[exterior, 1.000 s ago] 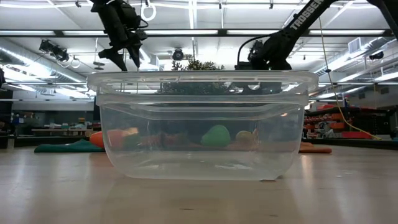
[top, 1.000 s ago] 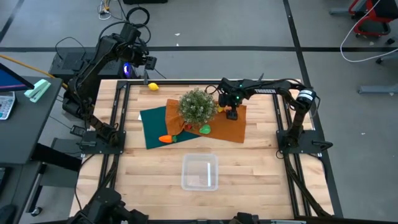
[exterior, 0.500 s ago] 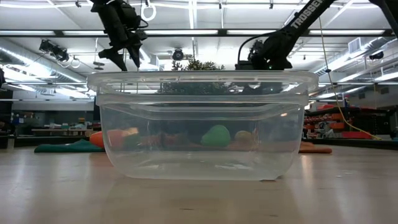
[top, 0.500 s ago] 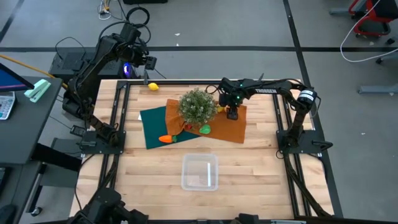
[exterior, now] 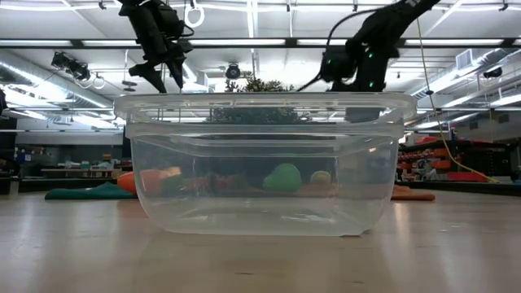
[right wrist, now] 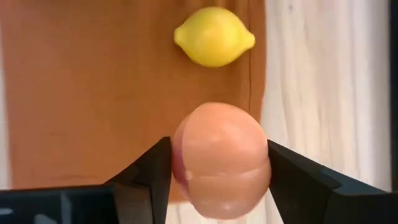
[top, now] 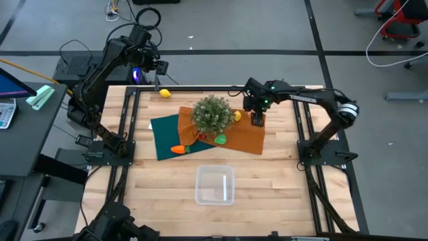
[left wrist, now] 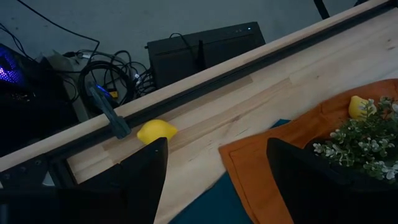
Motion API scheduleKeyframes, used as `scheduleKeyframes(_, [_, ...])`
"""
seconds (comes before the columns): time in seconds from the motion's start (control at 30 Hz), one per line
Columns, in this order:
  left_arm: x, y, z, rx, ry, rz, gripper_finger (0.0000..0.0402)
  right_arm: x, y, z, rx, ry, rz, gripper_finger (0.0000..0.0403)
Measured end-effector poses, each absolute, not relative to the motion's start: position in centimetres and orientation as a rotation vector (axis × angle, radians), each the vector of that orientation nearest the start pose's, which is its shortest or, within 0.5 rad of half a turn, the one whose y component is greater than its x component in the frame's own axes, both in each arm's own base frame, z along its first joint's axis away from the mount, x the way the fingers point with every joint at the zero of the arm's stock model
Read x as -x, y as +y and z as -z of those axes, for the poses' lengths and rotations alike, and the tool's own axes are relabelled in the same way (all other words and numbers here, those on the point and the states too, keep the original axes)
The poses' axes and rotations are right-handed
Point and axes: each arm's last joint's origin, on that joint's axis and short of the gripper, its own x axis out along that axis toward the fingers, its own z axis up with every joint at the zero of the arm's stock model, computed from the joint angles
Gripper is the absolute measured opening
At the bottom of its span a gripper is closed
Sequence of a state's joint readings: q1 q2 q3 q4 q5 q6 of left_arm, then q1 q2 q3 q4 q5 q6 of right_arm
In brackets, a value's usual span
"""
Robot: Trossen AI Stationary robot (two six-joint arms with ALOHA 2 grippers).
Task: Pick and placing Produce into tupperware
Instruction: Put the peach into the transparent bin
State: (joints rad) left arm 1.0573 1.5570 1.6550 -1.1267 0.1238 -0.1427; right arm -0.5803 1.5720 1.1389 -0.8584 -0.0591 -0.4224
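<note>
Wooden table (top: pixel 160 181) bearing tupperware (top: pixel 215 185), cloths (top: pixel 244 134), lemon (top: pixel 164 94).

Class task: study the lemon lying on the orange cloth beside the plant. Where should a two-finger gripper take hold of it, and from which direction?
Probably across its plump middle, from straight above. The lemon lies on its side on the orange cloth, its pointed tips at either end, so fingers closing on the short axis would meet its broad flanks. The plant crowds one side, so a sideways approach looks poorer. The right gripper already holds the peach-coloured fruit.

Box (top: pixel 215 185) sits alone on bare counter (top: pixel 267 181), open-topped, reachable from every side. Bushy plant (top: pixel 212 114) crowds the cloths (lemon (top: pixel 237 116) just beside it); right tool (top: pixel 257 120) hangs alongside.
</note>
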Motion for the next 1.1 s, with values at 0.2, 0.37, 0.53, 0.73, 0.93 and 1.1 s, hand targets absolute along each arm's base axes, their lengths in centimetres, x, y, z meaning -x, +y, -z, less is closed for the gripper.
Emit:
scheduleKeyframes(0.2, [-15.2, 26.3, -36.9, 0.717, 0.828, -0.916, 0.0282, -22.5, -13.7, -25.9, -0.098, 1.277, 0.209, 0.0188])
scheduleKeyframes(0.37, [-15.2, 26.3, -36.9, 0.716, 0.828, -0.916, 0.0282, -21.0, -10.7, -27.5, -0.151, 1.332, 0.191, 0.0186])
scheduleKeyframes(0.53, [-15.2, 26.3, -36.9, 0.717, 0.828, -0.916, 0.0282, -20.3, -7.4, -28.6, -0.164, 1.352, 0.143, 0.0188])
scheduleKeyframes(0.73, [-15.3, 26.3, -36.9, 0.716, 0.827, -0.916, 0.0282, -20.6, -3.5, -29.2, -0.247, 1.331, 0.062, 0.0186])
scheduleKeyframes(0.93, [-15.5, 26.8, -36.4, 0.707, 0.843, -0.906, 0.0282, -20.8, 1.1, -29.2, -0.238, 1.360, -0.046, 0.0187])
scheduleKeyframes(1.1, [-15.7, 27.0, -36.0, 0.709, 0.857, -0.900, 0.0282, -20.3, 4.8, -29.3, -0.201, 1.388, -0.129, 0.0186])
